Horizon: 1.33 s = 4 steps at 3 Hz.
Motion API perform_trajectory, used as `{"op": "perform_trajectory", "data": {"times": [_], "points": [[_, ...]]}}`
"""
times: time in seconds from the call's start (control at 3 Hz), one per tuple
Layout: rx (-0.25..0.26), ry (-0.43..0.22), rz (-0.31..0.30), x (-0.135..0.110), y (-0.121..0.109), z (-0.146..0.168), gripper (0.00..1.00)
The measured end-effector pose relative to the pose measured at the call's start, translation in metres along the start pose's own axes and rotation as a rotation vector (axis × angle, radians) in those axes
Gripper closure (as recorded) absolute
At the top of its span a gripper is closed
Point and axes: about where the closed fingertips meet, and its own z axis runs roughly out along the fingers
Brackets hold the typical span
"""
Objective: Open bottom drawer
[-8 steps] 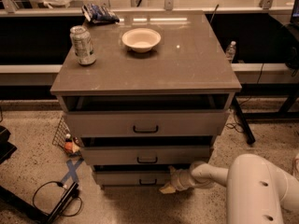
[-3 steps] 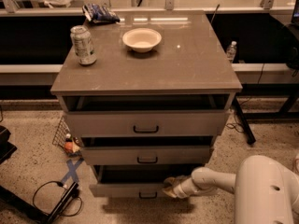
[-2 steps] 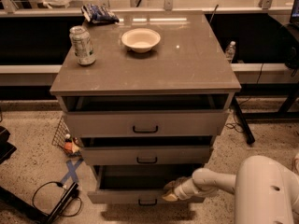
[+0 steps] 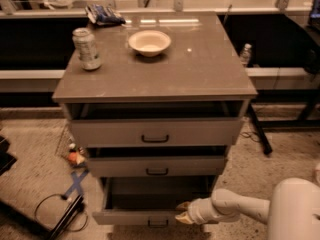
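The bottom drawer (image 4: 135, 217) is the lowest of three grey-beige drawers in the cabinet. It is pulled well out, and its plain grey interior (image 4: 155, 194) shows. Its small black bar handle (image 4: 158, 223) sits at the bottom edge of the view. My gripper (image 4: 181, 212) reaches in from the lower right on a white arm (image 4: 235, 209). Its tan fingertips rest at the right part of the drawer's front edge, just above and right of the handle.
The top drawer (image 4: 155, 131) and middle drawer (image 4: 157, 165) stand slightly out. On the cabinet top are a soda can (image 4: 86, 49), a white bowl (image 4: 149, 42) and a dark snack bag (image 4: 104, 15). Cables (image 4: 55, 209) and small items (image 4: 75, 156) lie on the floor at left.
The bottom drawer has slid outward toward the camera, showing more interior. My gripper has moved forward with the drawer's front edge.
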Motion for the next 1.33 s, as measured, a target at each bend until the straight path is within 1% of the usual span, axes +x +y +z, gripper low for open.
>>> {"op": "perform_trajectory", "data": {"times": [0.33,0.67,1.0,1.33], "points": [[0.0,0.0,0.0,0.0,0.0,0.0,1.0],[-0.046,-0.043,-0.036,0.006,0.04,-0.012,1.0],[-0.051,-0.048,-0.04,0.006,0.045,-0.012,1.0],[-0.104,-0.091,-0.085,0.011,0.085,-0.025,1.0]]}}
